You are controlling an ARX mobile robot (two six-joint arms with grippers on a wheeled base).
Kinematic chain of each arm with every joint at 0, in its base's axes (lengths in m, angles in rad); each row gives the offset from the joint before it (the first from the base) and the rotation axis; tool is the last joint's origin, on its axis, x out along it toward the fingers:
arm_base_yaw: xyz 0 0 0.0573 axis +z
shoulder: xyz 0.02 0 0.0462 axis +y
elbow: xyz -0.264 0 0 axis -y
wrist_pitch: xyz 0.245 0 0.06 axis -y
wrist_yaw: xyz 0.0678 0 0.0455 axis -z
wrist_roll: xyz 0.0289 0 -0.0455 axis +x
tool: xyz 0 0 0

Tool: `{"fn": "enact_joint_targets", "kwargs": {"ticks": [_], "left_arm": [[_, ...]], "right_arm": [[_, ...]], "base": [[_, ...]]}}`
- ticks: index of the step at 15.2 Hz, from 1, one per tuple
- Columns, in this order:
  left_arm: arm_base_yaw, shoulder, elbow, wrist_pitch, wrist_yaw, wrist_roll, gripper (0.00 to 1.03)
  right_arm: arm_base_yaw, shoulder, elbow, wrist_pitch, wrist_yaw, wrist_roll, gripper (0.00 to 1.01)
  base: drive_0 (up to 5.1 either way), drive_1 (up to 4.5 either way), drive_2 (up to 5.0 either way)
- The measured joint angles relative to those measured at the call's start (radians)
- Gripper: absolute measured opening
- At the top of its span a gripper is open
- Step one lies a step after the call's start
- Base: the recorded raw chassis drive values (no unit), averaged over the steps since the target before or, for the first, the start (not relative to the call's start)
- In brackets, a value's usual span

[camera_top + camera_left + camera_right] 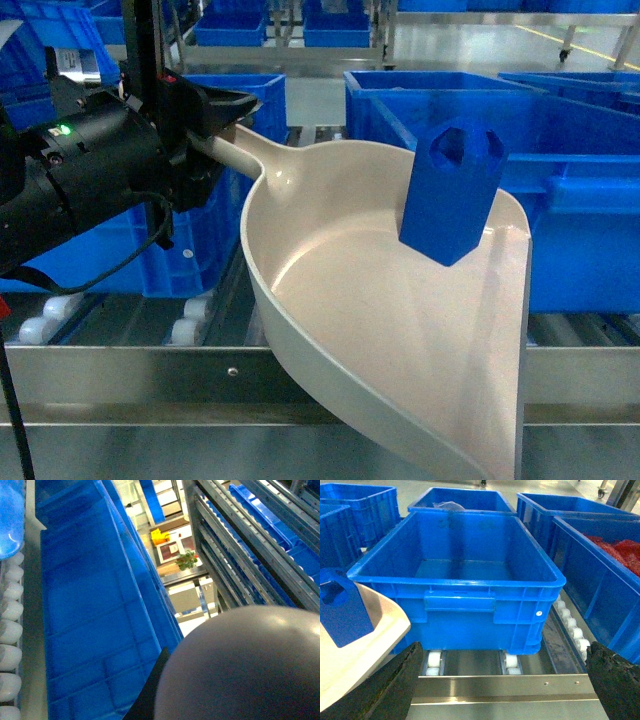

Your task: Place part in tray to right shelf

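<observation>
The cream tray (pixel 380 330) hangs tilted over the front rail of the right shelf (pixel 120 375), its narrow tip toward me. My left gripper (pixel 212 135) is shut on the tray's handle at upper left. The blue part (pixel 455 190) stands leaning inside the tray near its right rim. In the right wrist view the part (pixel 340 612) and the tray's rim (pixel 375 630) show at the left edge. My right gripper (pixel 502 682) is open and holds nothing, low over the steel rail (pixel 495 692) to the right of the tray. A blurred grey rounded surface (pixel 250 670) blocks much of the left wrist view.
Large blue crates (pixel 580 200) sit on the white rollers (pixel 190 325) right behind the tray. One open crate (pixel 460 575) faces my right gripper, and a crate at the far right holds red pieces (pixel 622 550). Another blue crate (pixel 90 605) lies behind the left wrist.
</observation>
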Motion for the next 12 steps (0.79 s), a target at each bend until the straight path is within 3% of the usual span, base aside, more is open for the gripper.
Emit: {"fn": "enact_joint_targets", "kwargs": {"ticks": [5, 9, 12], "left_arm": [[0.0, 0.0, -0.001, 0.0, 0.003, 0.003, 0.12], [-0.001, 0.0, -0.001, 0.001, -0.005, 0.002, 0.12], [0.002, 0.0, -0.001, 0.007, -0.008, -0.004, 0.12]], "right_arm": [[0.0, -0.002, 0.0, 0.0, 0.0, 0.0, 0.98], [0.0, -0.001, 0.0, -0.004, 0.0, 0.0, 0.98], [0.0, -0.004, 0.001, -0.002, -0.001, 0.0, 0.98]], "base": [[0.0, 0.0, 0.0], [-4.0, -0.49, 4.4], [0.0, 0.0, 0.0]]}}
